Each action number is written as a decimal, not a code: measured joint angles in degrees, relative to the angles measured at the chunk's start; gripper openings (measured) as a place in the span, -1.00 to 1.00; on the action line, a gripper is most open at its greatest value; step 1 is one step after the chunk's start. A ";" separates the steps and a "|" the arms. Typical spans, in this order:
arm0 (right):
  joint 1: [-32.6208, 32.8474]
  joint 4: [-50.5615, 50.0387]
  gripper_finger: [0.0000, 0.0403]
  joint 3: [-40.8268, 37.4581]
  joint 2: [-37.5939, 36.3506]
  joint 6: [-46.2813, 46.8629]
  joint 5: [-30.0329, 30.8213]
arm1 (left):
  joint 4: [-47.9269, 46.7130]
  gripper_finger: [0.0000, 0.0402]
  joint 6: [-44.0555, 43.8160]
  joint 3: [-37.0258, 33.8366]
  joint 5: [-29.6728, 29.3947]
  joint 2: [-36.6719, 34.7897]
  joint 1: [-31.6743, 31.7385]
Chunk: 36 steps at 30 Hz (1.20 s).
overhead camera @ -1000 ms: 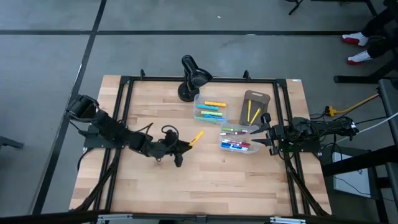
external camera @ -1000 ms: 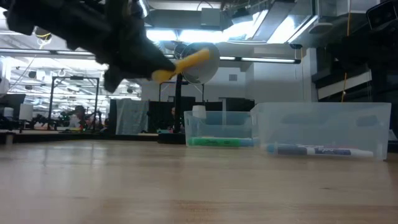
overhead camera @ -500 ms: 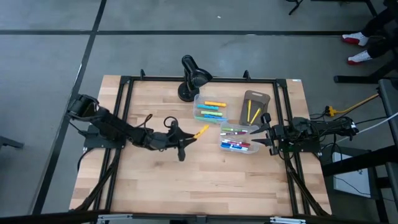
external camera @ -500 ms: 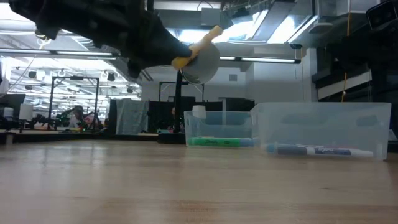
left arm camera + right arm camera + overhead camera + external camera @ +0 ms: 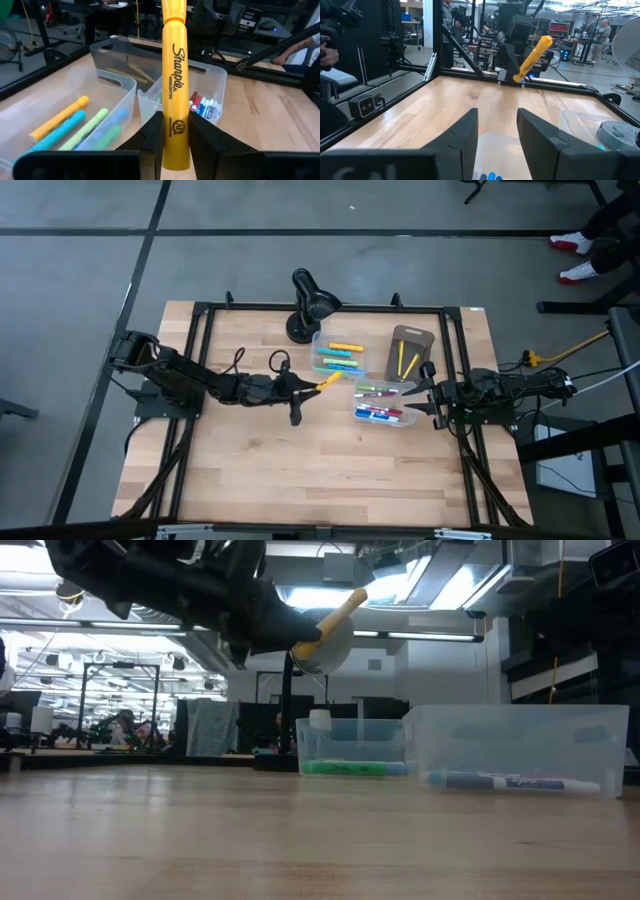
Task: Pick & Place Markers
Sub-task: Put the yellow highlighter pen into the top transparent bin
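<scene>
Ahead of the left gripper [image 5: 308,386], which clamps a yellow marker [image 5: 326,380] above the table, two clear bins [image 5: 322,340] [image 5: 358,389] stand side by side, open-topped. Bare tabletop [image 5: 330,465] lies below and behind it. The right gripper [image 5: 418,406] sits beyond the farther bin.

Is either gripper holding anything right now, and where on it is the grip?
The left gripper is shut on a yellow marker, clamped near one end, the rest sticking out past the fingers. The right gripper is open and holds nothing.

We count two clear bins [image 5: 336,355] [image 5: 383,405], one grey-brown tray [image 5: 407,352] holding two yellow markers [image 5: 404,361], and one yellow Sharpie [image 5: 175,90] held aloft.
</scene>
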 joint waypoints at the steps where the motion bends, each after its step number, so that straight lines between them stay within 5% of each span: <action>1: -0.01 0.01 -0.33 0.00 0.00 0.00 0.00 | 0.21 -0.69 0.48 0.00 0.02 0.00 0.02; 28: 0.01 0.00 -0.33 0.00 0.00 0.00 0.00 | 3.76 -0.69 3.20 0.04 3.51 0.00 -0.20; 36: -0.01 0.02 -0.33 0.00 0.00 0.00 0.00 | -0.82 -0.69 5.09 4.71 2.44 -0.01 0.77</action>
